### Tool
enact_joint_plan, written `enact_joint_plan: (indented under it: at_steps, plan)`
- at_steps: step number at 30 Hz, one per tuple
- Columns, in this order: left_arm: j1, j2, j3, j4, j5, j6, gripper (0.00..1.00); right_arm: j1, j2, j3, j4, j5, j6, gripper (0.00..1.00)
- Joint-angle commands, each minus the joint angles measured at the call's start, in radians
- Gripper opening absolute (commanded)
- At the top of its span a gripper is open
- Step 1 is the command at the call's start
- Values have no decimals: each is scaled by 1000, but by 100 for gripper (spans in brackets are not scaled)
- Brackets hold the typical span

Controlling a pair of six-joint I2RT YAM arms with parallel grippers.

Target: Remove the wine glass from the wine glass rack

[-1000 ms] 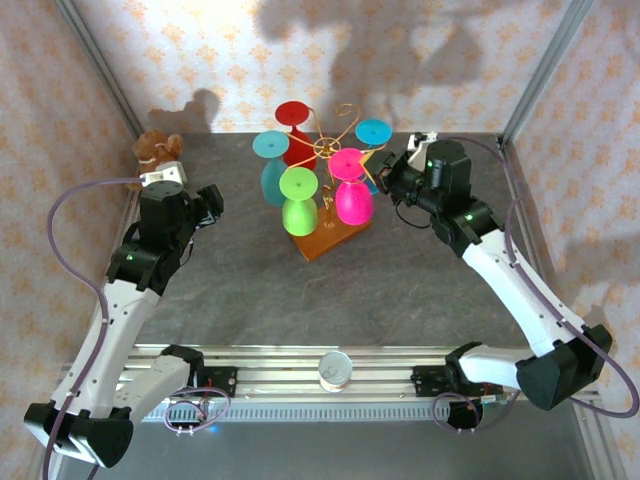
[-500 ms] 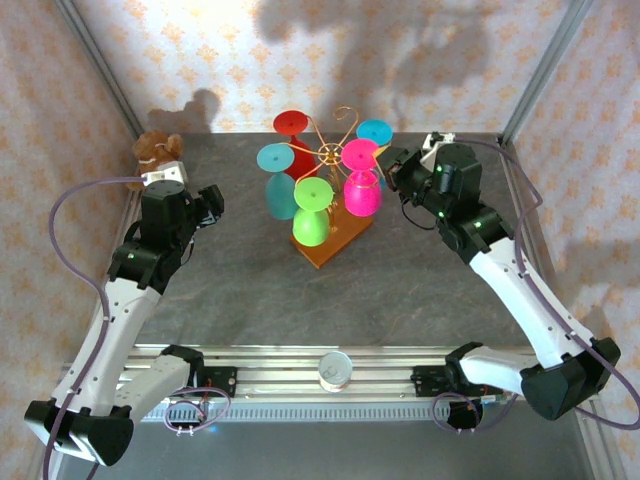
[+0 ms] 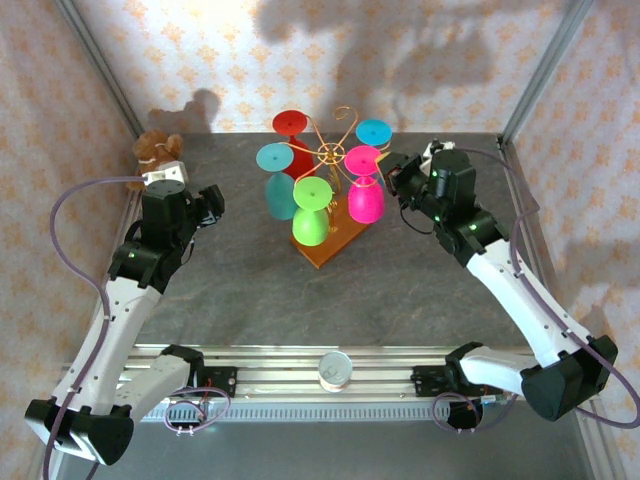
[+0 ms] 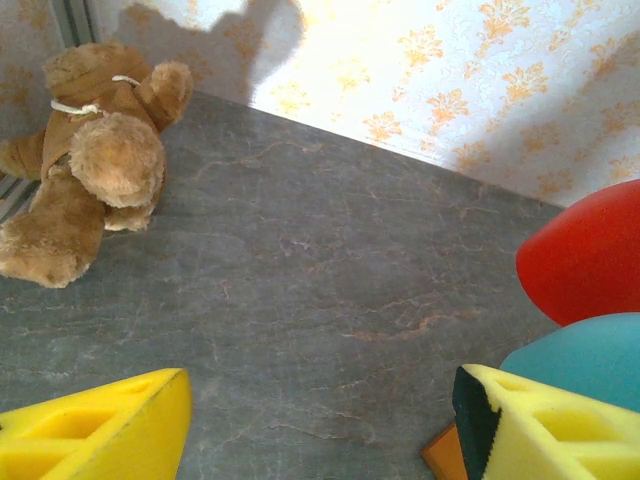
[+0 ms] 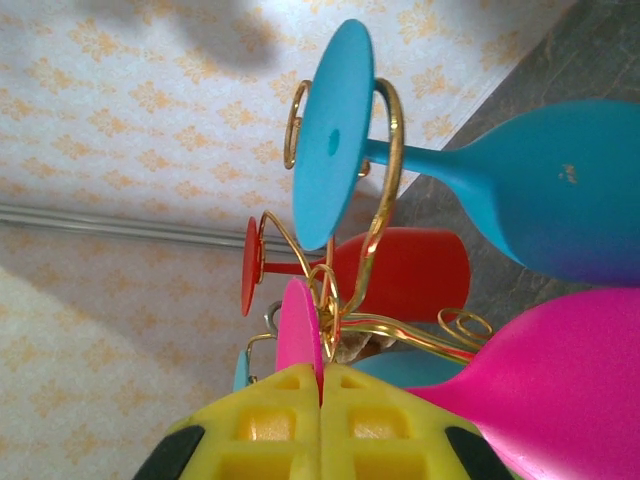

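The wine glass rack [image 3: 328,153], gold wire arms on an orange-brown wooden base [image 3: 322,248], stands mid-table with several coloured glasses hanging upside down. My right gripper [image 3: 392,176] is shut on the stem of the pink wine glass [image 3: 365,203]. In the right wrist view the yellow fingers [image 5: 321,375] meet between the pink foot disc [image 5: 300,330] and the pink bowl [image 5: 570,380]. The foot sits close against the gold wires [image 5: 385,150] near the hub. My left gripper [image 3: 210,203] hangs open left of the rack, nothing between its fingers [image 4: 100,430].
Green [image 3: 310,222], teal [image 3: 280,192], red [image 3: 295,150] and blue [image 3: 373,132] glasses hang on the other arms. A teddy bear [image 3: 155,148] lies in the back left corner. A white cup [image 3: 335,370] sits on the front rail. Patterned walls enclose the table.
My right gripper has drawn slightly right with the pink glass. The rack and its hanging glasses have turned and shifted a little to the right. The left arm has stayed put.
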Motion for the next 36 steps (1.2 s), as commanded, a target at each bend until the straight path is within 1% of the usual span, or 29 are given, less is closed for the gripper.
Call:
enact_joint_plan:
  at_steps: [1,4,10,18,21,24,27,30,33,36]
  plan:
    - [-6,-3,7,-11,-29,19,71,-3,-52,-16,8,46,15,0]
    - [-6,-4,4,-12,-28,19,71,-3,-82,-25,-30,84,20,0]
    - [-6,-13,0,-17,-25,18,71,-7,-139,-54,-48,127,24,0]
    - [-6,-33,-1,-42,-13,16,70,-22,-212,-58,-110,151,-5,0]
    - [-6,-49,2,-71,-8,13,70,-25,-252,-48,-166,168,-29,0]
    - [-6,-72,8,-119,-5,-11,68,-27,-303,-26,-264,188,-83,0]
    - [-6,-102,11,-163,39,-52,68,-27,-341,-19,-363,177,-155,0]
    - [-6,-128,22,-233,85,-84,67,-21,-358,-26,-433,100,-233,0]
    - [-7,-156,41,-326,132,-100,66,20,-390,-54,-489,96,-295,0]
    - [-7,-204,39,-405,186,-120,64,52,-411,-83,-523,36,-354,0]
